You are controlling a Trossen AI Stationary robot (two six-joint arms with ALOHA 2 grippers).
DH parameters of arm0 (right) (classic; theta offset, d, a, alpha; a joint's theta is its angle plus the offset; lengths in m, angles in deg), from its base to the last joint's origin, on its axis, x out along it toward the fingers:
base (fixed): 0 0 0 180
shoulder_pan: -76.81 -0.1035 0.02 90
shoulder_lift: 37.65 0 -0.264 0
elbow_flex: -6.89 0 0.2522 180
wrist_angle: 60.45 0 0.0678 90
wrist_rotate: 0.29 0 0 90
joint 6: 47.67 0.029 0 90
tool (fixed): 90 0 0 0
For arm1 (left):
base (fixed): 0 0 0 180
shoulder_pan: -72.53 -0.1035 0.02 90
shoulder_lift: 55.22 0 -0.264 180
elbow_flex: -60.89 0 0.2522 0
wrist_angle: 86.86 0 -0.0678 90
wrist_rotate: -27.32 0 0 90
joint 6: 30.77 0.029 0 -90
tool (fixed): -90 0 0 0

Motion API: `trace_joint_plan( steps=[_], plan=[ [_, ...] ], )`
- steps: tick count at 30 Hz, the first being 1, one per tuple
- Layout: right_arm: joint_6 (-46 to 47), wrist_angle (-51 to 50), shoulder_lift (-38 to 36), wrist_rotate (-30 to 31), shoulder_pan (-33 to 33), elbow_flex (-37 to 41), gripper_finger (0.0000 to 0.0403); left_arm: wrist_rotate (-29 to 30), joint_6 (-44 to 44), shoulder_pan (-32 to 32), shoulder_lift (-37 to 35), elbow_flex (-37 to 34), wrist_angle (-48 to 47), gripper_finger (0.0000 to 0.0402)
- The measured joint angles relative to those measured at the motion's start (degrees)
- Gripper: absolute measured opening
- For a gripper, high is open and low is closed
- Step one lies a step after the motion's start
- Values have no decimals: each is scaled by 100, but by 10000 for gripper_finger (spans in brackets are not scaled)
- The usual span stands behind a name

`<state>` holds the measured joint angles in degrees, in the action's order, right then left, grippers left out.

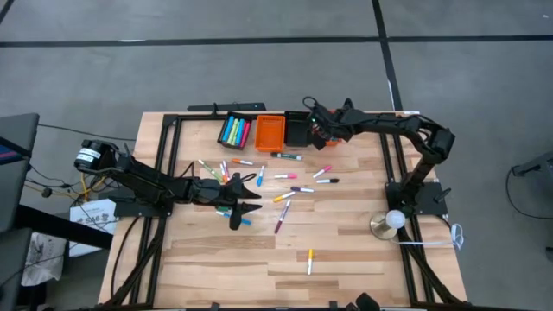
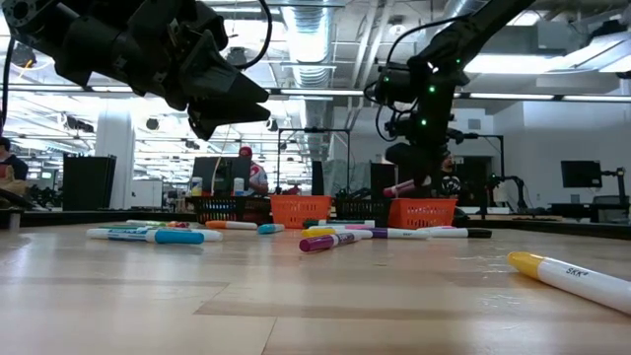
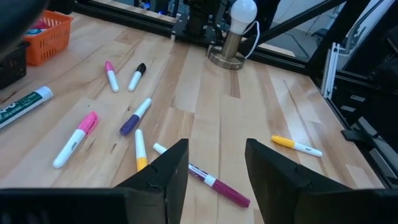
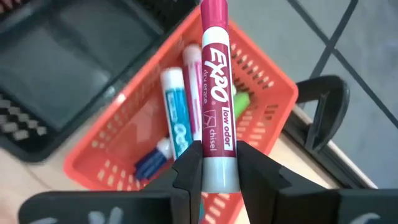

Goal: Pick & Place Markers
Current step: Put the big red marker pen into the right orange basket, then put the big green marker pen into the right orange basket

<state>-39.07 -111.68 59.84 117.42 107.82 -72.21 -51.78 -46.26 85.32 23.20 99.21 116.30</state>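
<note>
Holding a magenta dry-erase marker [image 4: 213, 93] by its white lower barrel, the right gripper [image 4: 214, 171] has its two dark fingers closed on it from either side, the capped end pointing away from the wrist. It hangs over the small orange plastic basket [image 4: 273, 81] at the far edge of the wooden table [image 1: 346, 250]; that basket already holds a teal marker, another pink one and a green one. A black bin [image 4: 62, 56] sits just beside it.

Judging by its look, the marker is light, stiff and smooth-sided, so it could slip or swivel in a pinch near one end; a hold around mid-barrel, across the short axis, should keep it steadier.

The left gripper [image 3: 214, 171] hovers over the loose scatter near the table's middle, its jaws parted and empty. A magenta-and-white marker [image 3: 205, 179] lies on the wood just ahead of the gap between them, slanted across it, with a yellow-tipped one [image 3: 140, 149] close by. More markers [image 1: 285, 186] are strewn across the table between the two arms, and one yellow marker [image 1: 310, 259] lies well apart, nearer the front edge.
</note>
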Motion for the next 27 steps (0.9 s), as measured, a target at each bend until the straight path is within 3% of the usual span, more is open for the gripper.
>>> trace_joint_plan(
  steps=[12,23,27],
  plan=[
    [55,-237,31,78,63,0,83,0,0,1,-1,0,-1,155],
    [-119,-284,31,78,-27,0,167,-2,0,1,-1,0,0,155],
    [38,-444,-2,107,-164,2,179,-2,-2,1,-2,0,0,155]
  ],
)
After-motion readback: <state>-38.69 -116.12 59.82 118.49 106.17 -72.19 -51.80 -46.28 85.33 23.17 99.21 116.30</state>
